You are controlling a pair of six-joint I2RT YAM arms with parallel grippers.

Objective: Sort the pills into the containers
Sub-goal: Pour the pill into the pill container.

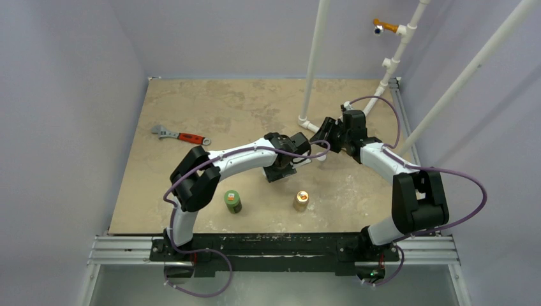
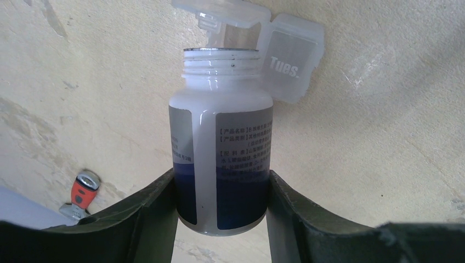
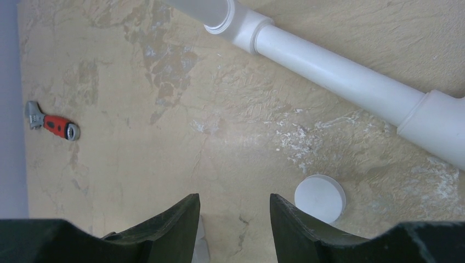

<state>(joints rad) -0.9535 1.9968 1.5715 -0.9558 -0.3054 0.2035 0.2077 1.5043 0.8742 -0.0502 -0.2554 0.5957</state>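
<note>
The left gripper (image 2: 221, 183) clamps the lower body of an uncapped white bottle (image 2: 219, 104), its mouth just beside the clear case (image 2: 290, 66), which lies on the table (image 2: 384, 164) with its "Tues." lid open; any pills inside are too small to tell. The right gripper (image 3: 234, 200) hangs empty, jaws apart, near a white cap (image 3: 320, 198)

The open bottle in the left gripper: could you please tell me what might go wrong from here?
1. The uncapped bottle points its mouth at the case, whose open Tues. compartment looks small next to that mouth; pills could miss it.
2. The left gripper holds only the bottle's lower end, so it might pivot or slip.
3. The cap lies loose near the open right gripper, which could knock it.
</note>
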